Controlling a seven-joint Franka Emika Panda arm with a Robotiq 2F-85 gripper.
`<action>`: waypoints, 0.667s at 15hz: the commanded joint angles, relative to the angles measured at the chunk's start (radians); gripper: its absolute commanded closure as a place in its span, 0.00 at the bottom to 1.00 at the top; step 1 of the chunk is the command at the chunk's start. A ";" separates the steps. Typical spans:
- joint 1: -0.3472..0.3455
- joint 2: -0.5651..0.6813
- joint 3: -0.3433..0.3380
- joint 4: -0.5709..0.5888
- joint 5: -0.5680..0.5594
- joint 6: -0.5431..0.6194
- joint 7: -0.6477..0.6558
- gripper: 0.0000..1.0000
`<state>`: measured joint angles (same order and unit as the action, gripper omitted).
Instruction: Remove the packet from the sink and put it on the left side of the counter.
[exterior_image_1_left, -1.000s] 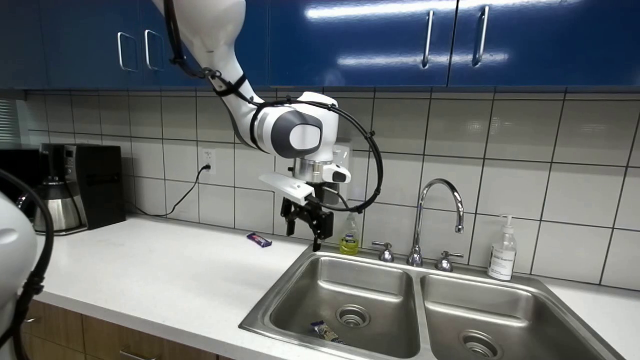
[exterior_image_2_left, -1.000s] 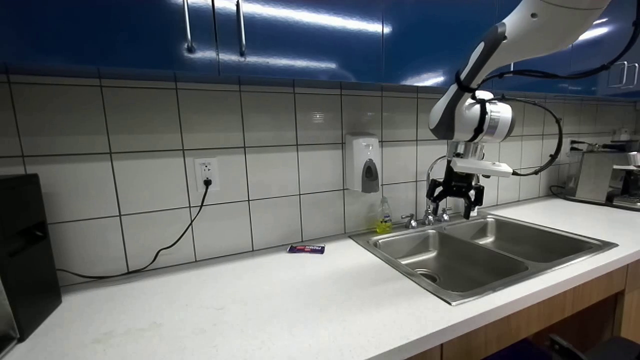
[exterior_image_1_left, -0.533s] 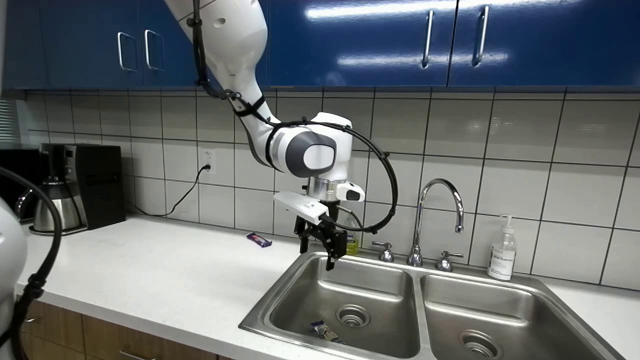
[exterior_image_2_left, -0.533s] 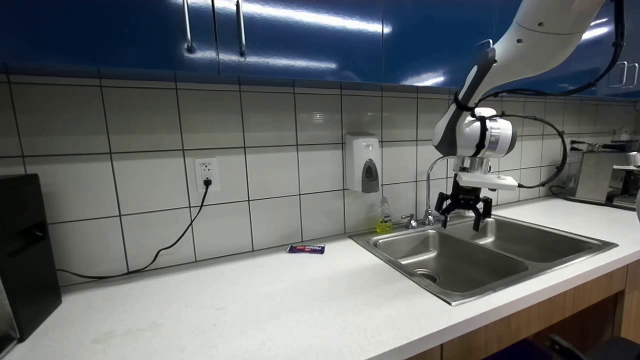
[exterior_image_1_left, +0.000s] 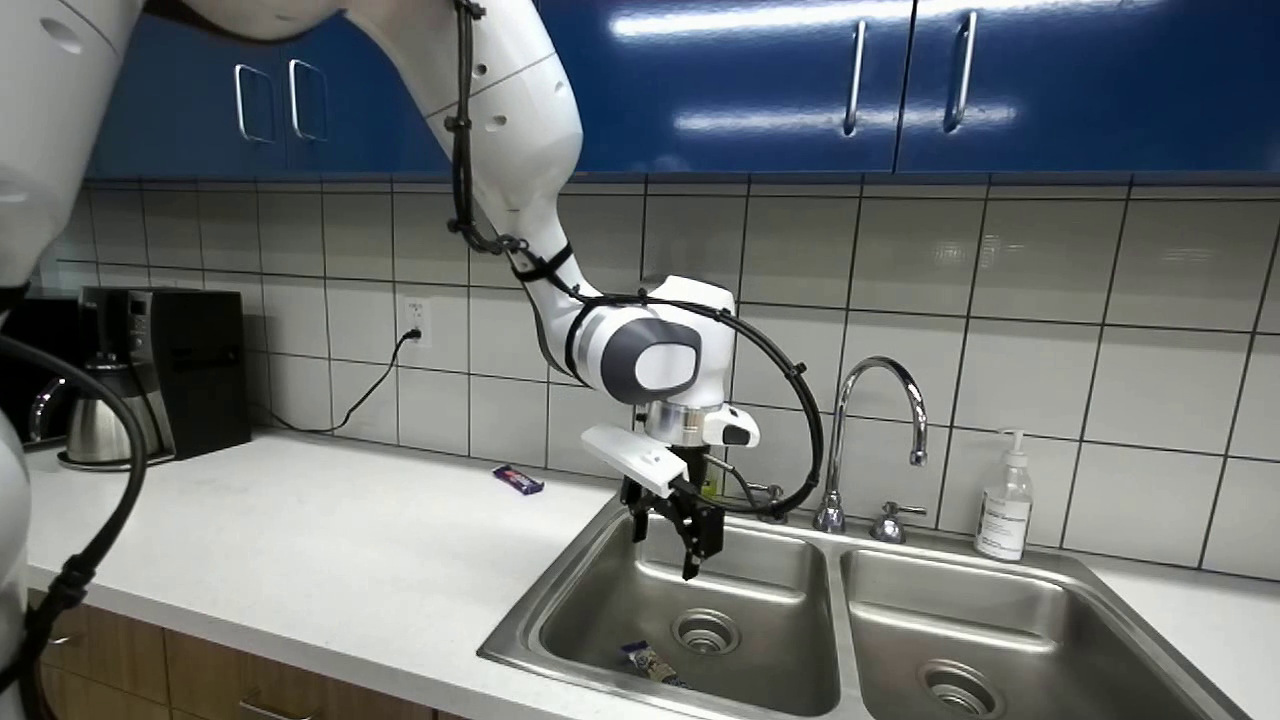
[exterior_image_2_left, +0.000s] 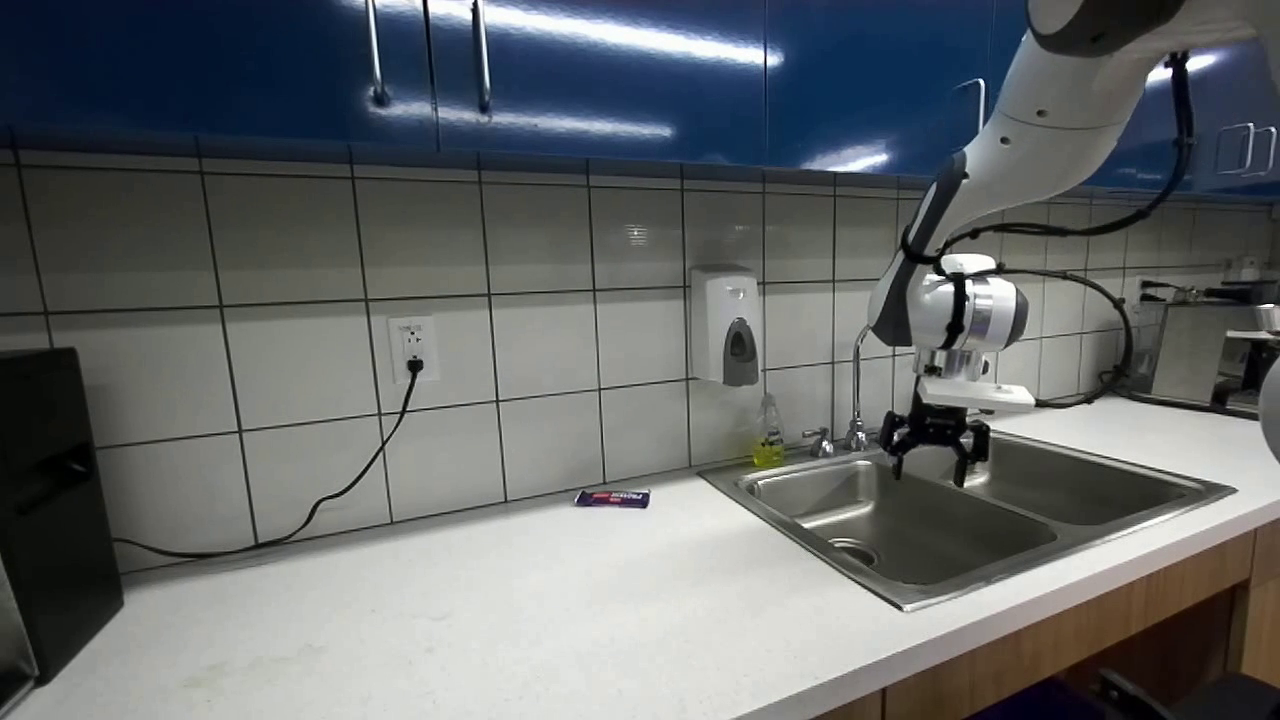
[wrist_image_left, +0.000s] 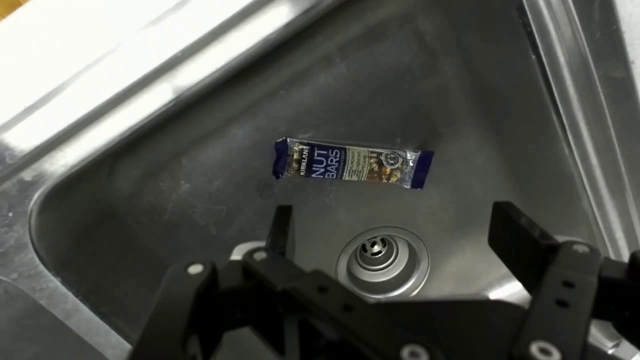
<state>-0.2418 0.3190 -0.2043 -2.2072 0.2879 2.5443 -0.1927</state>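
The packet (exterior_image_1_left: 655, 664), a nut bar with dark blue ends, lies flat in the basin nearer the long counter stretch in an exterior view. In the wrist view the packet (wrist_image_left: 352, 165) lies beyond my fingertips, near the drain. The basin wall hides it in the view with the sink rim (exterior_image_2_left: 812, 541). The steel double sink (exterior_image_1_left: 843, 640) is set in the off-white counter (exterior_image_1_left: 330, 540). My gripper (exterior_image_1_left: 665, 555) is open and empty, above the basin's back part; it also shows in an exterior view (exterior_image_2_left: 929, 478) and in the wrist view (wrist_image_left: 392, 207).
A purple bar (exterior_image_1_left: 518, 480) lies on the counter by the tiled wall. The chrome faucet (exterior_image_1_left: 835, 450) stands behind the sink. A yellow soap bottle (exterior_image_2_left: 768, 435) and a pump bottle (exterior_image_1_left: 1004, 505) stand near the wall. A coffee maker (exterior_image_1_left: 190, 370) is at the counter's far end.
My gripper has moved down and towards the basin's front, from over the sink's back edge to over the basin. It stays open. The packet has not moved.
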 joint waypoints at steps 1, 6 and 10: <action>-0.048 0.101 0.053 0.088 0.026 0.015 -0.023 0.00; -0.067 0.209 0.082 0.161 0.008 0.034 -0.001 0.00; -0.081 0.282 0.094 0.210 0.000 0.035 0.008 0.00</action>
<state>-0.2840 0.5466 -0.1440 -2.0516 0.2896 2.5766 -0.1921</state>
